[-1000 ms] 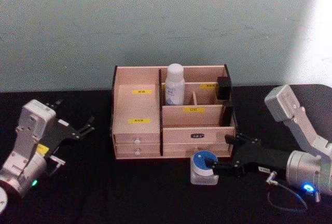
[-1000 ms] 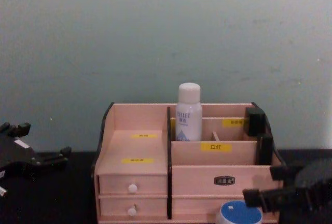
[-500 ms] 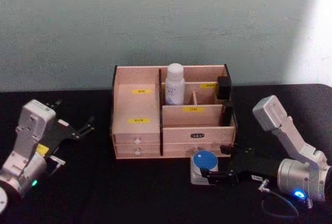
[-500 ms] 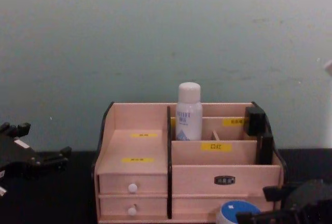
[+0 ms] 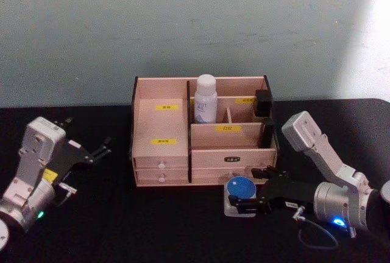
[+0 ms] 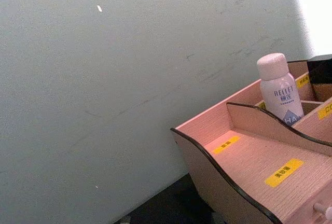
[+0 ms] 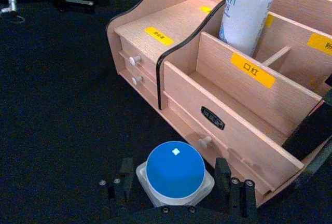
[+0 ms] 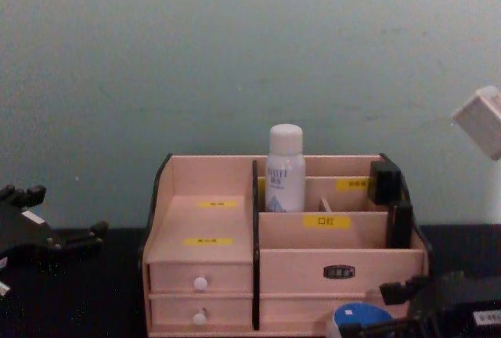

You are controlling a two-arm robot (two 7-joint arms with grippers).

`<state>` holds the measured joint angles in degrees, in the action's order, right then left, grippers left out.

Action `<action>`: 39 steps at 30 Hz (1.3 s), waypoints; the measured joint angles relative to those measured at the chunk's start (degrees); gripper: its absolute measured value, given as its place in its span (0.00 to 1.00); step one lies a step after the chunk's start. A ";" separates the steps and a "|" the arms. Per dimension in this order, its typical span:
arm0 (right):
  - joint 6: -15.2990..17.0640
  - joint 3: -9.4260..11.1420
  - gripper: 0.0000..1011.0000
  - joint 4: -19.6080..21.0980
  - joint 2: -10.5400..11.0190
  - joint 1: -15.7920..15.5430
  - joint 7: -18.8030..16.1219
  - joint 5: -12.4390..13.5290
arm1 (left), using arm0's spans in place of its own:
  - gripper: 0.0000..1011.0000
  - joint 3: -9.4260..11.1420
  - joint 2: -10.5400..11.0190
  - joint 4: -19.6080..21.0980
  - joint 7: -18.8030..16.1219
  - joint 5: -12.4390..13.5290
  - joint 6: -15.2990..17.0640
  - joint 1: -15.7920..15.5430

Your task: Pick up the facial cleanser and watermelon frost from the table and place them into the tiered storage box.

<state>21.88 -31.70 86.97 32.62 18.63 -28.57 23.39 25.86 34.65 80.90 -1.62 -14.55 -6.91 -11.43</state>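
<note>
On the black table (image 5: 152,232) before the light wooden tiered box (image 5: 159,153) already holding the white cleanser bottle (image 5: 205,100), the right gripper (image 7: 173,181) has its spread jaws astride the blue-lidded jar (image 5: 239,187), ready to grasp, while the left gripper (image 5: 89,131) idles open-jawed at the table's left.

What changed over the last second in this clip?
The right gripper slid in toward the tiered storage box and lower, its open fingers now straddling the blue-lidded jar, not yet closed on it. Jar, white bottle, box and the parked left gripper stayed put.
</note>
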 joint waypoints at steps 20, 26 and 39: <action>0.33 -0.94 0.99 -3.48 -2.38 2.32 -0.63 -2.32 | 0.99 0.00 0.00 0.00 0.00 0.00 0.00 0.00; 0.40 -1.07 0.99 -4.07 -2.82 2.66 -0.90 -2.76 | 0.99 0.00 0.00 0.00 0.00 0.00 0.00 0.00; 0.59 -0.98 0.99 -4.67 -3.31 2.85 -0.93 -3.47 | 0.99 0.00 0.00 0.00 0.00 0.00 0.00 0.00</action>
<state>22.47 -32.68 82.30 29.31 21.48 -29.50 19.92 25.86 34.65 80.90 -1.62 -14.55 -6.91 -11.43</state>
